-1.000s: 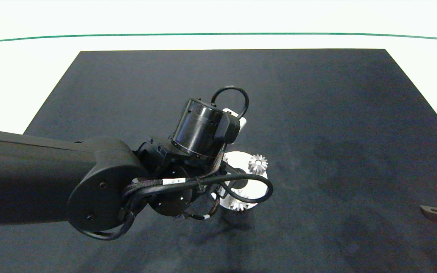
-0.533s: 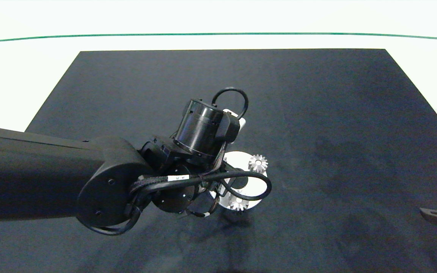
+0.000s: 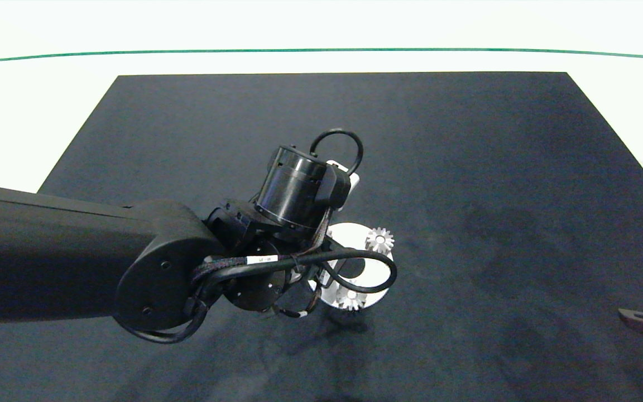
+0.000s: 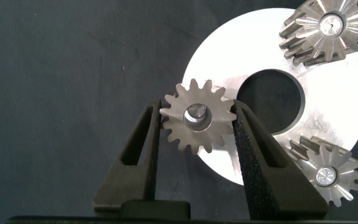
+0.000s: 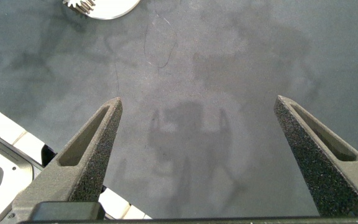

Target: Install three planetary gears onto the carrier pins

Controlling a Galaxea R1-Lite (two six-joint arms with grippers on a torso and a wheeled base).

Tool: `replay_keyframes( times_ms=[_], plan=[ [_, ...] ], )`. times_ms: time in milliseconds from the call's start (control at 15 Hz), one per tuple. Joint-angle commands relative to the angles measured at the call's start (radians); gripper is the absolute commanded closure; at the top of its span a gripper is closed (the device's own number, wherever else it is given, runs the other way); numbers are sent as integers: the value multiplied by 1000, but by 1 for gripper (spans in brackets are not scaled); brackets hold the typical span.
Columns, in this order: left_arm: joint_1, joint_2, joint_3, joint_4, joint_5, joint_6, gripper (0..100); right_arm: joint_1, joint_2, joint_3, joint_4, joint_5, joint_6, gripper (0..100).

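Little has changed: the left gripper (image 4: pixel 197 134) stays clamped on a silvery gear (image 4: pixel 198 116) over the disc (image 4: pixel 328 118). Right gripper (image 5: pixel 197 134) idles, fingers apart.

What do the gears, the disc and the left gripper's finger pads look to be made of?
Planetary gears: likely metal, silvery with bright machined faces. Disc: probably metal too, pale, with faint brushed streaks. Left gripper pads: dark, grainy, foam- or rubber-like.

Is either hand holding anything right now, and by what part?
The left hand holds a gear by its toothed rim, over a pin on the disc. The right hand is open and empty.
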State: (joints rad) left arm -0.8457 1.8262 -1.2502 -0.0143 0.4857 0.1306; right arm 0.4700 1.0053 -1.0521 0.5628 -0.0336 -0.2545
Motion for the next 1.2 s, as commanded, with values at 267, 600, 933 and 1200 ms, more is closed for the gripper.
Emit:
replay_keyframes(
  times_ms=[267, 600, 933, 1200],
  plan=[
    [-4, 13, -2, -4, 4, 0, 87, -1, 3, 0, 3, 0, -2, 0],
    [-4, 15, -8, -4, 4, 0, 87, -1, 1, 0, 3, 1, -2, 0],
    [-7, 18, -12, -3, 4, 0, 0, -1, 3, 0, 3, 1, -2, 0],
    [-7, 18, -14, -6, 4, -2, 0, -1, 1, 0, 3, 0, -2, 0]
  ],
)
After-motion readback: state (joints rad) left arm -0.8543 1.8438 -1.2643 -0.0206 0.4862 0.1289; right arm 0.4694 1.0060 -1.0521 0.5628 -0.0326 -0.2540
